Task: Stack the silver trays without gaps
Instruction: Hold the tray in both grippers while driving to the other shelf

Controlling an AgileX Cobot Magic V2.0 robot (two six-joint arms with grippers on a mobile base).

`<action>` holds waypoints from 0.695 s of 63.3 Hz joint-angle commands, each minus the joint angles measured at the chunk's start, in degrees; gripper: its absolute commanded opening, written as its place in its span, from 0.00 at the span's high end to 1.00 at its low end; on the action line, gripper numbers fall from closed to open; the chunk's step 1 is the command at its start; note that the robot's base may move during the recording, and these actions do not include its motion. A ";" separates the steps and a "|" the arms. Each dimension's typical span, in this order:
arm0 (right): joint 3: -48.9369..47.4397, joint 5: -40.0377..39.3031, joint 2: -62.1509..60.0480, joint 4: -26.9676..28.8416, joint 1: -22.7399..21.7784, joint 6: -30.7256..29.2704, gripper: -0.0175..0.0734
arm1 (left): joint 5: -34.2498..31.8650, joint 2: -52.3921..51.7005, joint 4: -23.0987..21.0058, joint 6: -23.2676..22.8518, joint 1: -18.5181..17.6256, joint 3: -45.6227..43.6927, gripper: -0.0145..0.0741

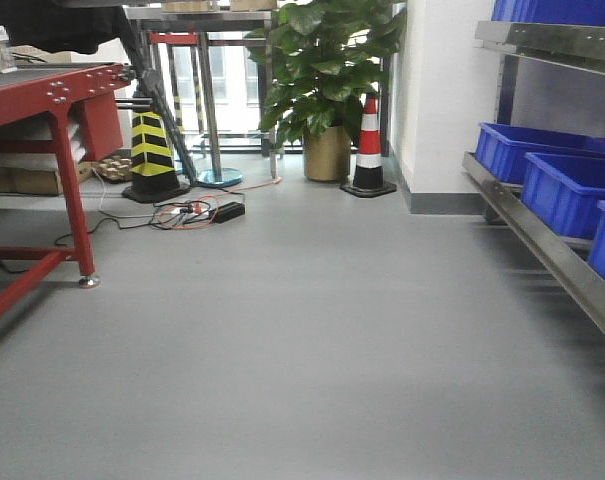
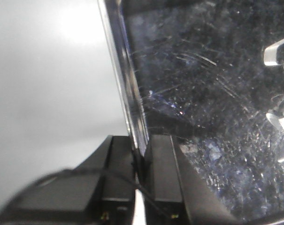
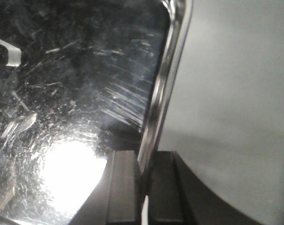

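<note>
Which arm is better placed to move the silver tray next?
Neither clearly: the left gripper is shut on the rim of the tray, and the right gripper on a rim likewise, so both should probably move together.

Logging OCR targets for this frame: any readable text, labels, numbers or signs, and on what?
No readable text in any view.
On the left gripper: tiny yellow marks near its base, too blurred to read.
On the silver tray: scratches and glare only, no stamp showing in either wrist view.
On the yellow-black cone, red-white cone and blue bins: stripes or plain colour, no lettering seen.
</note>
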 commanded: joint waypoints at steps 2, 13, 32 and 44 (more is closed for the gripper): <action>-1.66 -1.62 -2.23 -3.49 -0.37 -1.70 0.74 | 4.73 -1.74 3.12 1.34 -0.15 -1.31 0.89; -1.66 -1.62 -2.23 -3.49 -0.37 -1.70 0.74 | 4.73 -1.74 3.12 1.34 -0.15 -1.31 0.89; -1.66 -1.62 -2.23 -3.49 -0.37 -1.70 0.74 | 4.73 -1.74 3.12 1.34 -0.15 -1.31 0.89; -1.66 -1.62 -2.23 -3.49 -0.37 -1.70 0.74 | 4.73 -1.74 3.12 1.34 -0.15 -1.31 0.89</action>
